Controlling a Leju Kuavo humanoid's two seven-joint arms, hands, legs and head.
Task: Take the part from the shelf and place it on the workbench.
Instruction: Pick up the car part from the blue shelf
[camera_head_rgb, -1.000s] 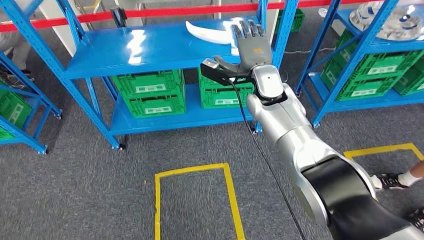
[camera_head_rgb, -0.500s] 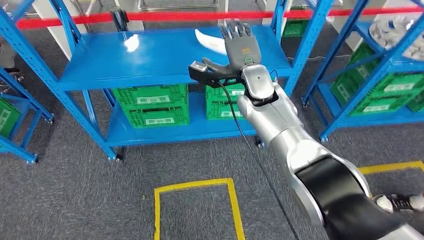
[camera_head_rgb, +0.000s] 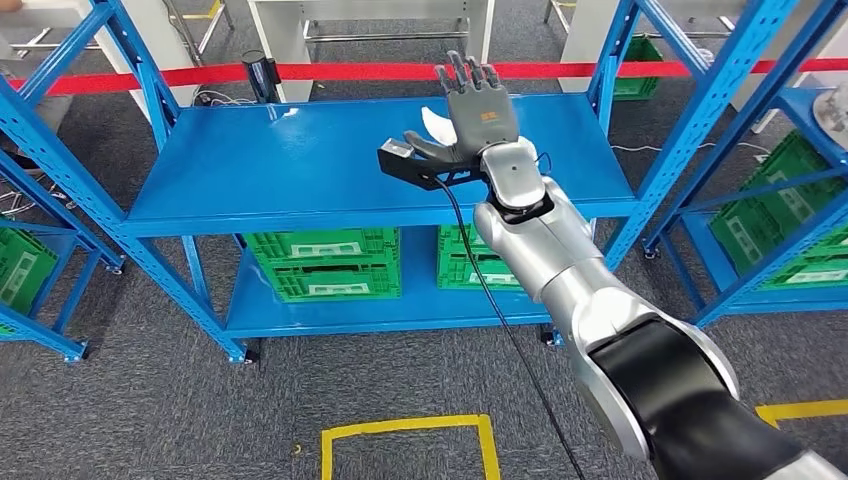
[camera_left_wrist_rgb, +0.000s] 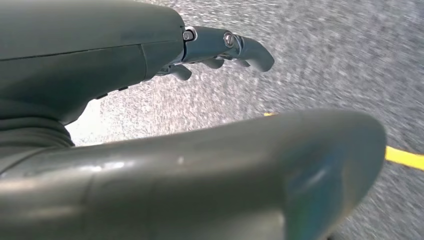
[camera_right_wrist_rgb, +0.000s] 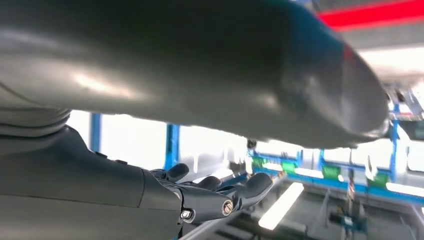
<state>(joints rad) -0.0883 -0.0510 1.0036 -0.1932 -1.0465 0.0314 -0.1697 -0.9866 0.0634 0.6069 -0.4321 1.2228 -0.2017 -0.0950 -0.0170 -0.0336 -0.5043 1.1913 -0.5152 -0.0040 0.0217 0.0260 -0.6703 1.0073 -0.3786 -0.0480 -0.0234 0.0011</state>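
1. Right robot hand (camera_head_rgb: 478, 112) is stretched forward over the top board of the blue shelf (camera_head_rgb: 300, 170), toward the board's back edge and right of its middle. Fingers are straight and spread, thumb out to the side; nothing is held.
2. Right wrist view: the same robot hand (camera_right_wrist_rgb: 200, 197) shows spread fingers with open space between them and the thumb. Blue shelf posts and bright background lie beyond.
3. The part (camera_head_rgb: 435, 122), white and curved, lies on the top board near the back edge. It is mostly hidden under the right robot hand. Cannot tell whether the fingers touch it.
4. Left robot hand (camera_left_wrist_rgb: 215, 50) hangs over grey carpet (camera_left_wrist_rgb: 320, 60). Its fingers are loosely curled and apart from the thumb, holding nothing.
5. A black camera mount (camera_head_rgb: 415, 162) with a cable juts from the right wrist over the board.
6. Lower board of the shelf carries green crates (camera_head_rgb: 325, 262), one group toward the left, another toward the right end behind the arm.
7. A red barrier tape (camera_head_rgb: 330, 72) runs behind the shelf.
8. Yellow floor tape (camera_head_rgb: 405, 428) marks a box on the carpet in front of the shelf.
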